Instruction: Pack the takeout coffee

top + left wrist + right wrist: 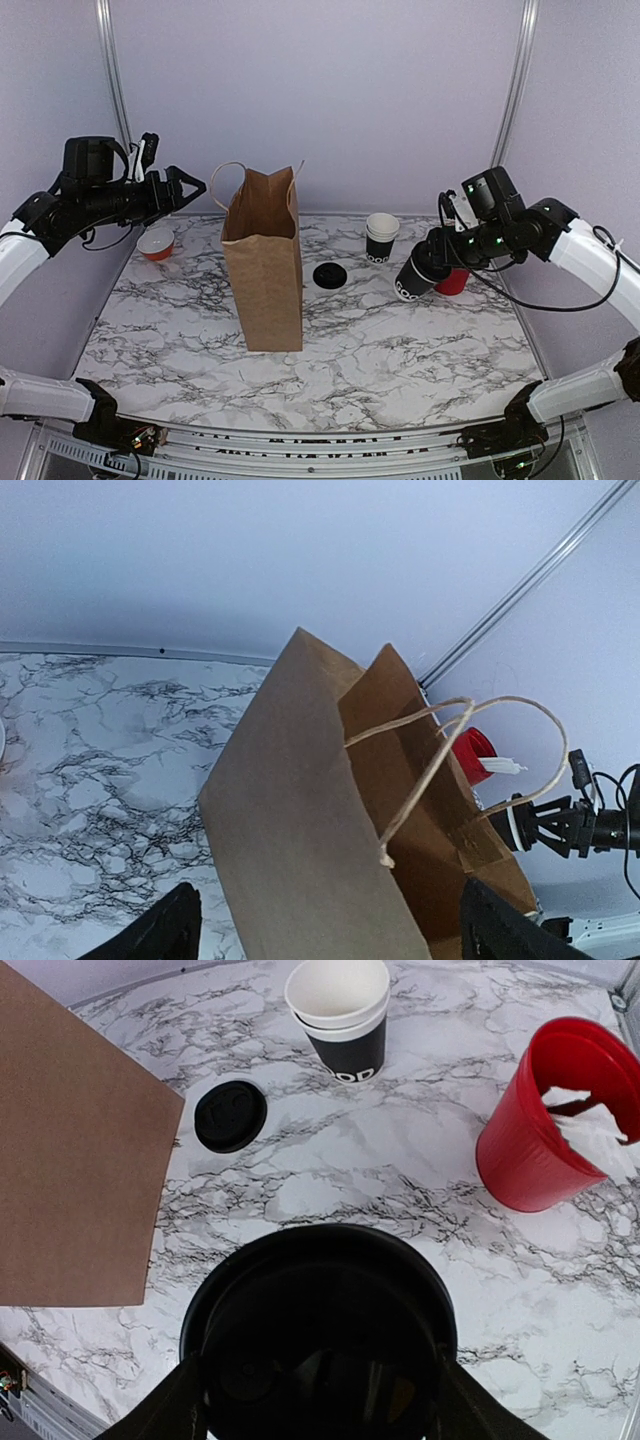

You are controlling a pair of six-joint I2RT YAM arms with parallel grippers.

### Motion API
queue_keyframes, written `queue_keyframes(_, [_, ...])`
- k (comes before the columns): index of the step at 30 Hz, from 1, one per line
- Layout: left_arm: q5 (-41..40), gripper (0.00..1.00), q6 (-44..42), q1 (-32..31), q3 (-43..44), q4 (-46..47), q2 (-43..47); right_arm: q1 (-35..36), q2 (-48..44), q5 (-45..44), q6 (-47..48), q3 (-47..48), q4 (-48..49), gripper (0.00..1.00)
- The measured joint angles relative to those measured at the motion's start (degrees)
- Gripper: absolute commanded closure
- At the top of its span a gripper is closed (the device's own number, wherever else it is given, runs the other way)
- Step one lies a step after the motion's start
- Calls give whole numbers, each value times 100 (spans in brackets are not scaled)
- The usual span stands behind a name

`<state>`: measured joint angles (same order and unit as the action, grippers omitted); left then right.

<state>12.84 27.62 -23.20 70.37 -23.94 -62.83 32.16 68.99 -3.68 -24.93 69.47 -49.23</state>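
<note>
Item 1, takeout coffee (412, 280): at 3 o'clock, tilted, apparently off the worktop (400, 365), clamped between the right gripper's (432, 262) fingers. Its top shows black, so we judge it lidded. Hazard: tilt and squeeze could pop the lid.

Item 2, red cup (455, 283): just behind the coffee. Swinging out could knock it.

Item 3, paper bag (262, 270): upright near centre, unsupported, with string handles at its mouth. A cup catching the edge could topple it.

Item 4, loose lid (330, 274): flat, at the bag's 3 o'clock.

Item 5, left gripper (192, 190): raised at 10 o'clock, fingers wide and empty. We note it is not steadying the bag.
</note>
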Motion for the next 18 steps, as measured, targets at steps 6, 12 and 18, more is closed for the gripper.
queue_keyframes(6, [-341,28,-297,-389,734,-387,-304,42,127,179,63,566,90,31])
queue_keyframes(12, [-647,39,-562,-590,1530,-743,-1078,61,254,382,140,1071,275,31])
queue_keyframes(18, [-739,73,-734,-645,1991,-964,-1731,76,378,586,166,1300,455,31])
